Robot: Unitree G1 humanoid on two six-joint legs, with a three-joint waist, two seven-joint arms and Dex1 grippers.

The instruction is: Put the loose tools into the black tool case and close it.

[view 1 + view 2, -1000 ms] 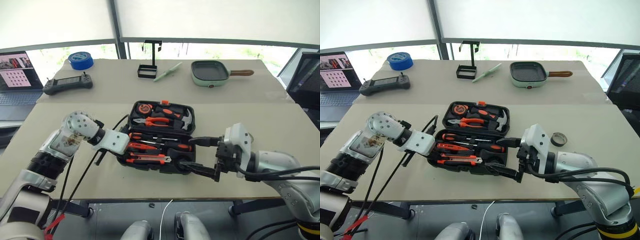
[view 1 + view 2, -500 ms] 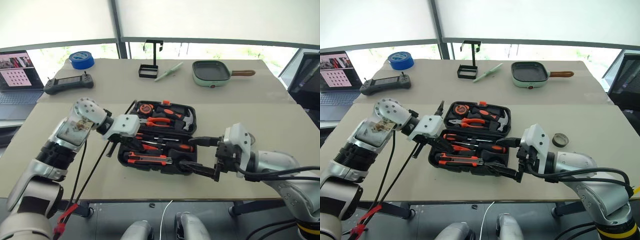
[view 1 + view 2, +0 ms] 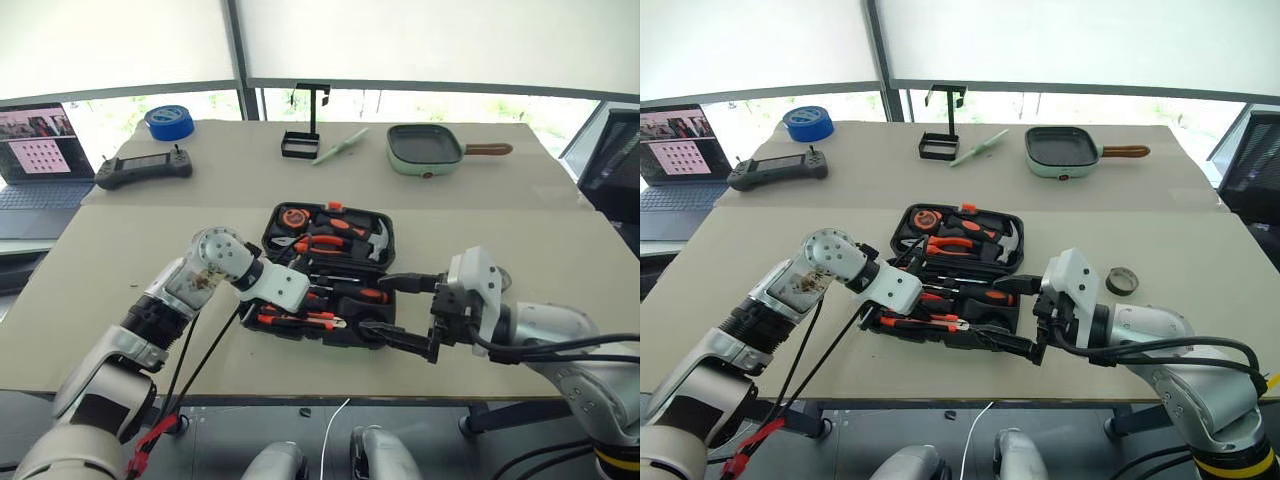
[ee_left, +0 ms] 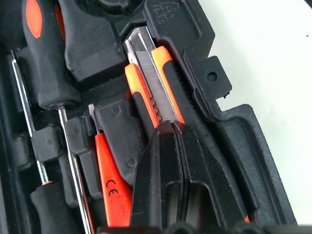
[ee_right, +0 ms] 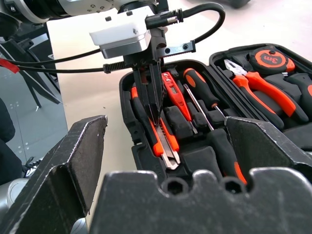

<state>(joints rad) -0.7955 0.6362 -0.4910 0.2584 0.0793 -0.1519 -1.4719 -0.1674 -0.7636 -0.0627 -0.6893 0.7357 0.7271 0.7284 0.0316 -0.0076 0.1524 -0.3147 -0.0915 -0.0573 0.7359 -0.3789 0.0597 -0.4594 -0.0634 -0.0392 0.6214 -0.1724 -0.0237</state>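
On the beige table (image 3: 120,300), left jaws closed over the utility knife (image 4: 156,97); right jaws wide, empty.

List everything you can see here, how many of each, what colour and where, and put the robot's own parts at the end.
tool case: one, black, open, table middle
utility knife: one, black-and-orange, case's near half
screwdrivers: three, two black-and-orange, one all orange, near half
pliers: one, orange-handled, far half
hammer: one, steel-headed, far half
tape measure: one, orange-and-black, far half
small tape roll: one, grey, right of case
blue tape roll: one, far left
controller: one, black, far left
pan: one, green, far right
wire stand: one, black, far middle
laptop: one, left edge
left gripper: shut, tips on the knife
right gripper: open, at case's right end
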